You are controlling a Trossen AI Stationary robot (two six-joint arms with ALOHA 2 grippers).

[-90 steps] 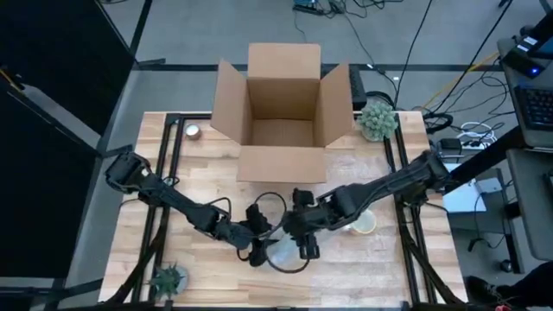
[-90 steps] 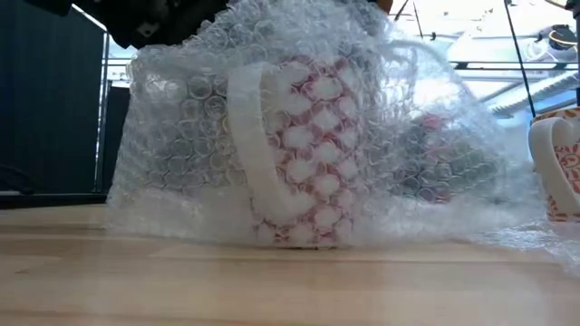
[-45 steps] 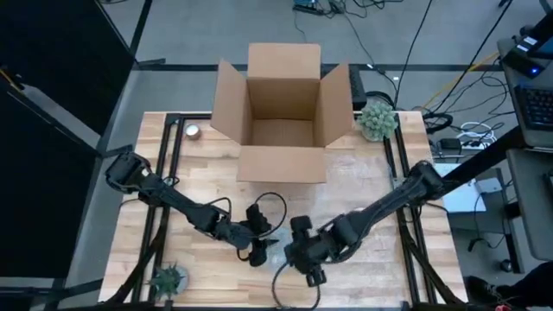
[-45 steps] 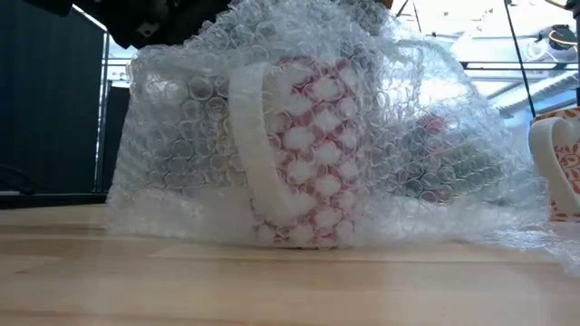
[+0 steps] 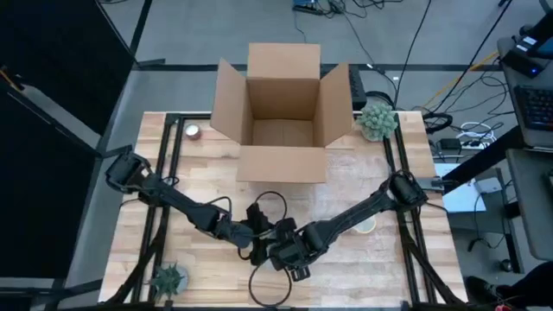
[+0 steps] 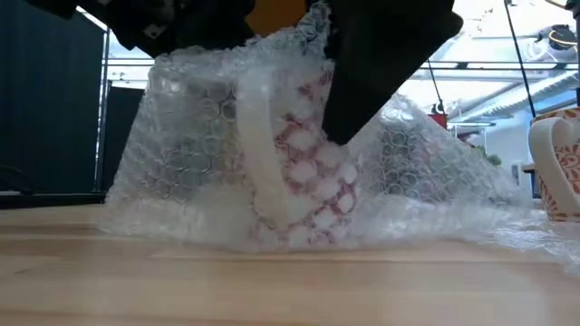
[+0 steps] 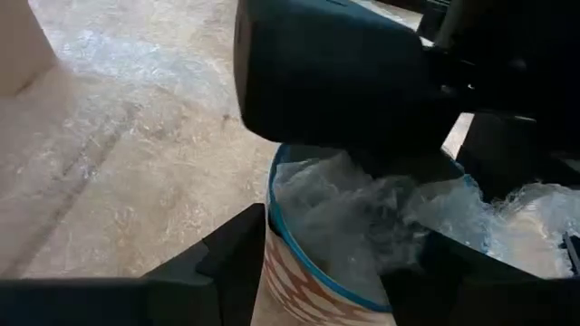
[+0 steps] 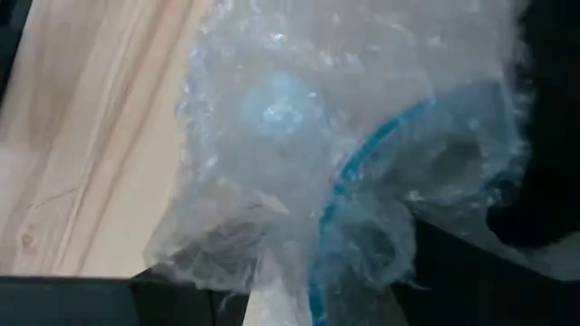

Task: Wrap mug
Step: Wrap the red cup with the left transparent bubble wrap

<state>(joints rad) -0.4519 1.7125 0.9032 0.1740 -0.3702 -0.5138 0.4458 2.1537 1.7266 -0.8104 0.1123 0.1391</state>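
A red-and-white patterned mug [image 6: 299, 172] with a white handle and a blue rim [image 7: 281, 226] stands upright on the wooden table. Clear bubble wrap [image 6: 181, 154] is draped over it and lies partly in its mouth [image 7: 344, 217]. My left gripper [image 5: 257, 246] is at the mug from the left, shut on it. My right gripper [image 5: 289, 259] is right above the mug's mouth, shut on a bunch of the wrap [image 8: 272, 263]. In the low view its dark body [image 6: 381, 54] hides the mug's upper right. My left gripper comes at the mug roughly level from the table's left, a finger on either side. One finger [image 7: 227, 263] lies against the outer wall [image 7: 281, 281] just below the rim. The other finger's contact is hidden by wrap. The mug stands on the table. My right gripper holds a bunched part of the bubble wrap [image 8: 272, 281] between its two fingers, slanting down from above. The wrap is folded over the blue rim [image 8: 362, 154] and down into the mug's mouth. The exact place of contact is hidden by crumpled wrap.
An open cardboard box [image 5: 281, 112] stands at the table's far middle. A second patterned mug [image 6: 557, 172] stands to the right on the table. Small plants stand at the far right [image 5: 378, 119] and near left [image 5: 168, 278].
My right gripper has gone toward the table's near edge and then left, over the mug, and has come down onto its mouth with the wrap. The wrap's right side has been drawn down and folded over the rim. The mug has stayed where it was.
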